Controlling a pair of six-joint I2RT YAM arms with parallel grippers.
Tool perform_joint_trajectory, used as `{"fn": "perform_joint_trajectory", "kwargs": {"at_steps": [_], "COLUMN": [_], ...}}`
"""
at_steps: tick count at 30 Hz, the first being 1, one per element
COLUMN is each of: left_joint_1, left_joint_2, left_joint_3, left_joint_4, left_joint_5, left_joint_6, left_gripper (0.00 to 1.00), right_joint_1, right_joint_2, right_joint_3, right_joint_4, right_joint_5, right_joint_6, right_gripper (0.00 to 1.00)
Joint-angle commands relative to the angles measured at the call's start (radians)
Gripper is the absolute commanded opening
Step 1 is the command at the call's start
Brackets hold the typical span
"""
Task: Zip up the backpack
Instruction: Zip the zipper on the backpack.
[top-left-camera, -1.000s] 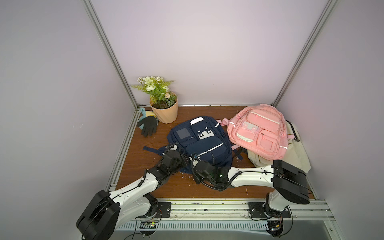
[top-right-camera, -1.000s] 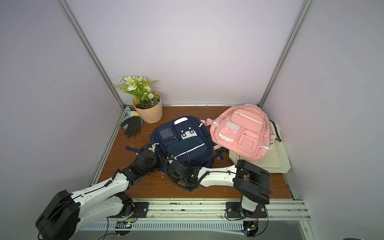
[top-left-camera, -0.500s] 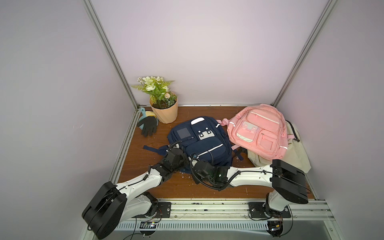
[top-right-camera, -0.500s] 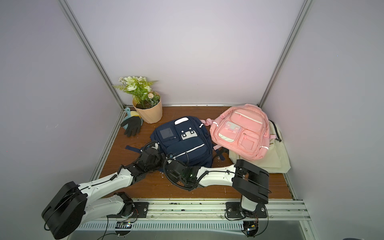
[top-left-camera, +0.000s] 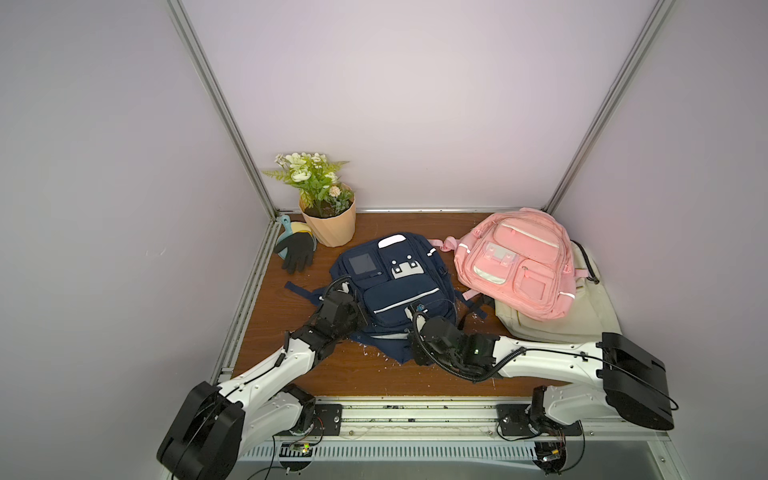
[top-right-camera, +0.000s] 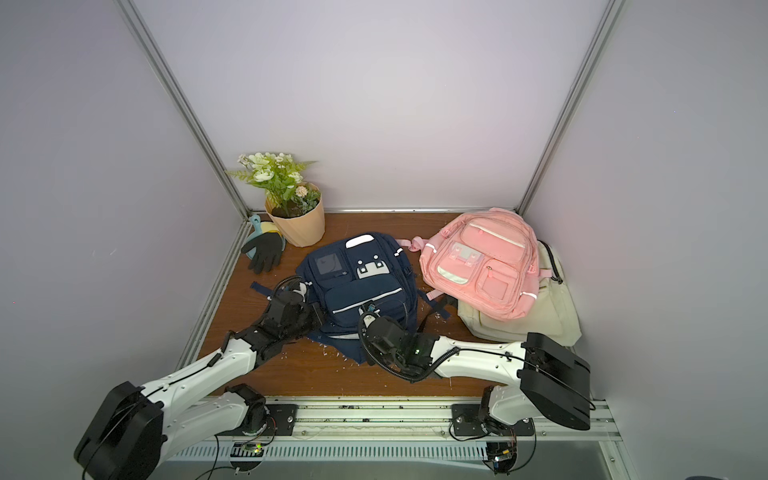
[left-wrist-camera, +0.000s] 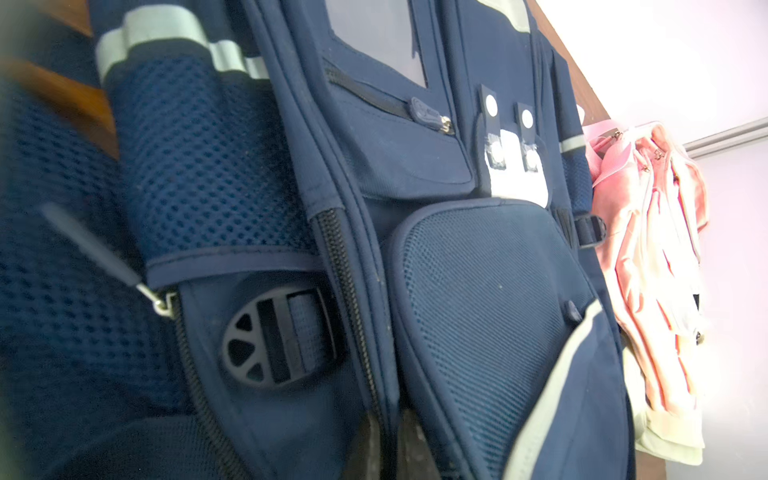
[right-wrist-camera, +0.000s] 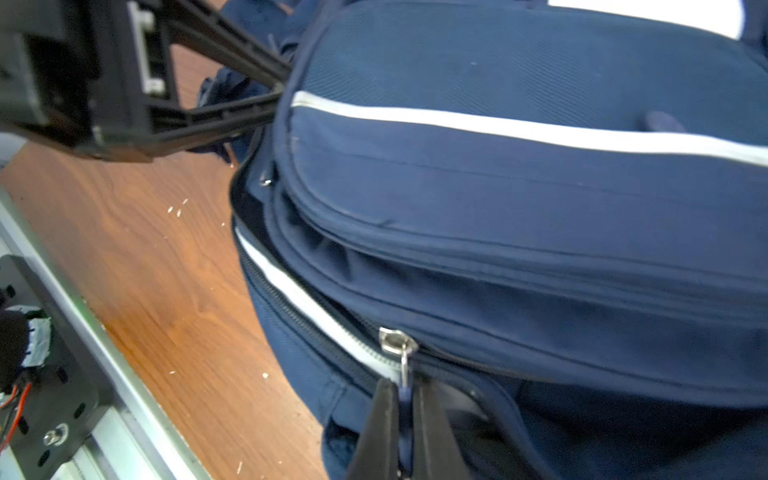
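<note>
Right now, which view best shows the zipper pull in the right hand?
Right wrist: the zipper pull sits close, pinched by the right hand. Top views hide it under that hand; left wrist misses it.

White arms (top-left-camera: 274, 370), black joints, looping black cables (top-left-camera: 478, 378).

We count three bags: one navy backpack (top-left-camera: 395, 286), one pink backpack (top-left-camera: 519, 266) and one cream bag (top-left-camera: 582, 316). We also count one potted plant (top-left-camera: 328, 224), one black glove (top-left-camera: 297, 251), one blue scoop (top-left-camera: 284, 230) and two robot arms, the left arm (top-left-camera: 291, 361) and the right arm (top-left-camera: 552, 365).
</note>
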Motion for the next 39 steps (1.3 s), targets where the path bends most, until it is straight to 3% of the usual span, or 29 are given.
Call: {"fn": "perform_joint_trajectory", "kwargs": {"at_steps": [1, 3, 6, 8, 12, 23, 25, 28, 32, 36, 39], "left_joint_1": [0.035, 0.000, -0.096, -0.105, -0.115, -0.162, -0.163, -0.163, -0.162, -0.137, -0.063], "left_joint_2": [0.000, -0.012, -0.055, -0.084, -0.106, -0.105, -0.079, -0.047, -0.062, -0.102, -0.123], "left_joint_3": [0.019, 0.042, 0.067, 0.028, -0.074, -0.092, -0.091, -0.084, -0.069, -0.074, -0.098], "left_joint_4": [-0.090, -0.140, -0.194, -0.150, -0.041, 0.083, 0.105, 0.094, -0.008, -0.089, -0.109], "left_joint_5": [-0.117, -0.146, -0.209, -0.146, -0.025, -0.029, -0.014, -0.023, -0.115, -0.170, -0.137], "left_joint_6": [0.048, 0.036, -0.014, -0.065, -0.152, -0.152, -0.144, -0.143, -0.137, -0.111, -0.081], "left_gripper": [0.00, 0.07, 0.32, 0.42, 0.48, 0.55, 0.54, 0.44, 0.18, 0.01, 0.00], "right_joint_1": [-0.043, -0.030, 0.026, 0.059, 0.087, 0.148, 0.155, 0.158, 0.148, 0.097, 0.045], "right_joint_2": [-0.035, -0.022, 0.012, 0.044, 0.100, 0.178, 0.186, 0.184, 0.164, 0.092, 0.036], "right_joint_3": [0.000, 0.020, 0.056, 0.083, 0.116, 0.171, 0.177, 0.179, 0.180, 0.117, 0.074], "right_joint_4": [-0.056, -0.028, 0.021, 0.038, 0.066, 0.110, 0.113, 0.110, 0.039, 0.021, -0.019], "right_joint_5": [0.074, 0.048, 0.019, 0.012, -0.003, -0.074, -0.082, -0.075, 0.000, -0.013, -0.010], "right_joint_6": [0.014, -0.015, -0.060, -0.068, -0.063, -0.105, -0.107, -0.102, -0.091, -0.068, -0.049], "right_gripper": [0.00, 0.00, 0.00, 0.00, 0.00, 0.00, 0.00, 0.00, 0.00, 0.00, 0.00]}}
